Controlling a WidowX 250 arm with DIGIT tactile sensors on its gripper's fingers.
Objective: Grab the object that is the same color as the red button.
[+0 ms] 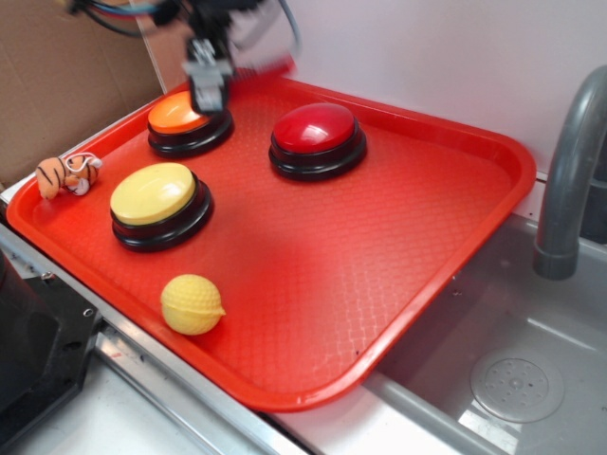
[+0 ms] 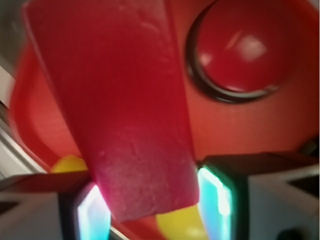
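The red block (image 2: 132,105) sits pinched between my pincer's (image 2: 145,200) fingers, raised above the red tray (image 1: 379,284) near the orange button (image 1: 180,116). The red button (image 1: 317,133) rests on the tray to the side.

Red block (image 2: 127,105) between the gripper (image 2: 145,205) fingers — red button (image 2: 240,47) beyond, on the tray (image 2: 240,130).

Exterior high, angled over tray (image 1: 446,284); wrist close, downward; shared red button (image 1: 316,130).
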